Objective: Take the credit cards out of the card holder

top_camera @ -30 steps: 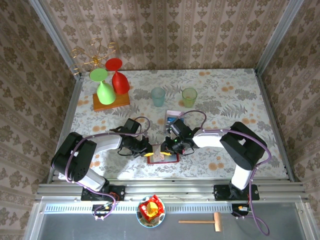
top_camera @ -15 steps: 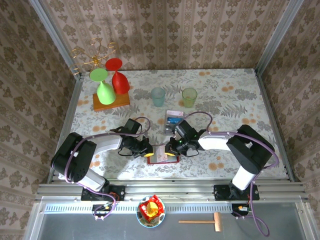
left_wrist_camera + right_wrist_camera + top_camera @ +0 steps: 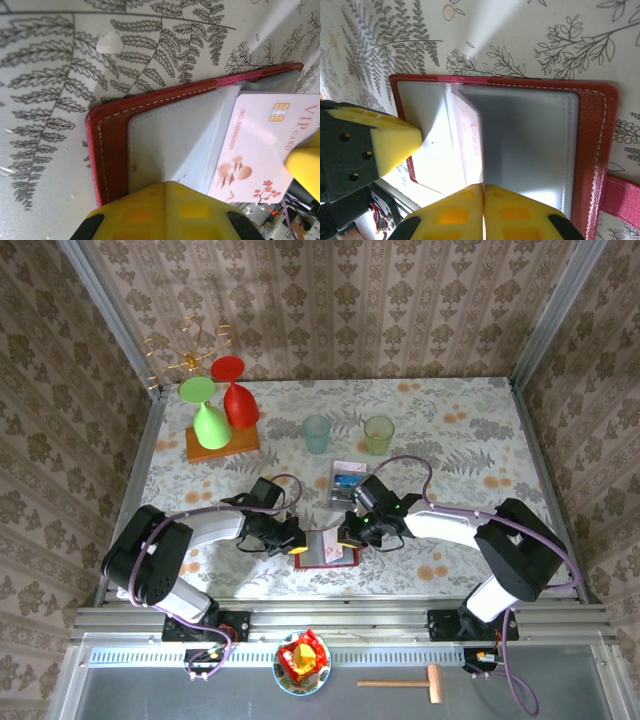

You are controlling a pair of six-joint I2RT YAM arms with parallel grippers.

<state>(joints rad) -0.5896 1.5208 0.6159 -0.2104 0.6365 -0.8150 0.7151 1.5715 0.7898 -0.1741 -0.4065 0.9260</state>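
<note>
Overhead, the red card holder point(image 3: 326, 552) lies open near the table's point(image 3: 480, 440) front edge, between the left gripper point(image 3: 297, 538) and the right gripper point(image 3: 349, 536). From the left wrist, the left gripper, pressed together, rests on the holder's clear pocket point(image 3: 170, 140). From the right wrist, the right gripper point(image 3: 483, 195) pinches the pale pink card point(image 3: 471, 145) by its edge.

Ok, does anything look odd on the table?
Only the pink card: it sticks half out of the card holder, pinched by the right gripper, while the left gripper rests on a clear pocket. Nothing looks spilled or damaged.
</note>
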